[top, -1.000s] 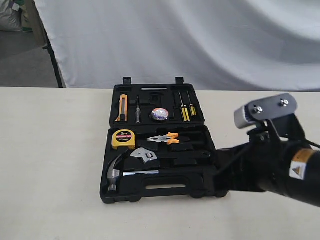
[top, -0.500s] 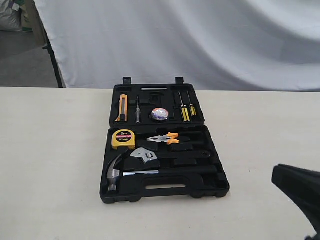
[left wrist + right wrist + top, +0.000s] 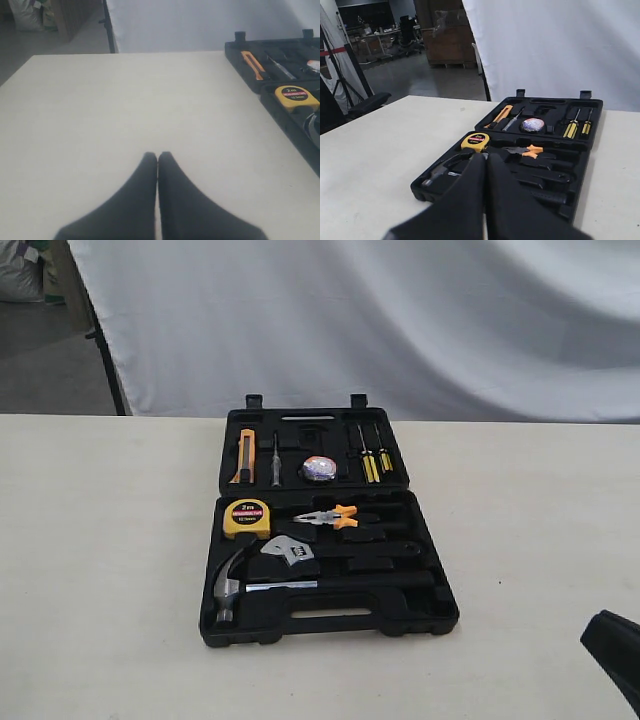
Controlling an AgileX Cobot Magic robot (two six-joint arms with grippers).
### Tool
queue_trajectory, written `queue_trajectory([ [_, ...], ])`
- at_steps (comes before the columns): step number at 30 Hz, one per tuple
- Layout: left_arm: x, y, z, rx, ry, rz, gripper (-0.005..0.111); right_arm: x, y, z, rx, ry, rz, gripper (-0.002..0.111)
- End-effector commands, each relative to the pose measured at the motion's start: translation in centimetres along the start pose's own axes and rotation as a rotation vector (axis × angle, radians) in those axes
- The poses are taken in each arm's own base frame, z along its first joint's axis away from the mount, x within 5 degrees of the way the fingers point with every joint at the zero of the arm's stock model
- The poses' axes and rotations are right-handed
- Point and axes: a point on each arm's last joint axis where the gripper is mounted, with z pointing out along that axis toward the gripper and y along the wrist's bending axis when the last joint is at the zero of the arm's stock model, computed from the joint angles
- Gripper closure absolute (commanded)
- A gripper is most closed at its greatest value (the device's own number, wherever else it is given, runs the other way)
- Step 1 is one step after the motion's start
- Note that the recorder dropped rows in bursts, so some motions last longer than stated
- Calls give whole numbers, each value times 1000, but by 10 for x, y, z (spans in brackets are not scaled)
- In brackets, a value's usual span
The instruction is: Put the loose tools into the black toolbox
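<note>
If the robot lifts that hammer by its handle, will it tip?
Probably yes: the hammer has a big steel head at one end, so it would likely dip head-first. It looks stiff, not floppy. Its shiny neck may be slippery.

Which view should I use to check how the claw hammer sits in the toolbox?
The exterior view: the hammer lies whole in the toolbox, head to handle. The right wrist view shows its head and the end of its handle; the right gripper covers the middle. The left wrist view does not clearly show it.

"2m" on yellow tape measure [image 3: 247,517]
</note>
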Motion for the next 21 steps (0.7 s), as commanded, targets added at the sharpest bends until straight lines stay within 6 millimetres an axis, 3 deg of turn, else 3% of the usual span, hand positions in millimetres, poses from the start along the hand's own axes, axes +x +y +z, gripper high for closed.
queue_trajectory([
  [1, -2, 1, 0, -21, -20, 0, 106, 0, 0, -1, -5, -15, 4, 109],
  [5, -2, 1, 0, -21, -20, 0, 106, 4, -3, -4, 37, 23, -12, 109],
  [17, -2, 1, 0, -21, -20, 0, 106, 13, -29, -24, 521, 36, 5, 109],
  [21, -2, 1, 0, -21, -20, 0, 106, 14, -30, -25, 556, 38, 14, 109],
])
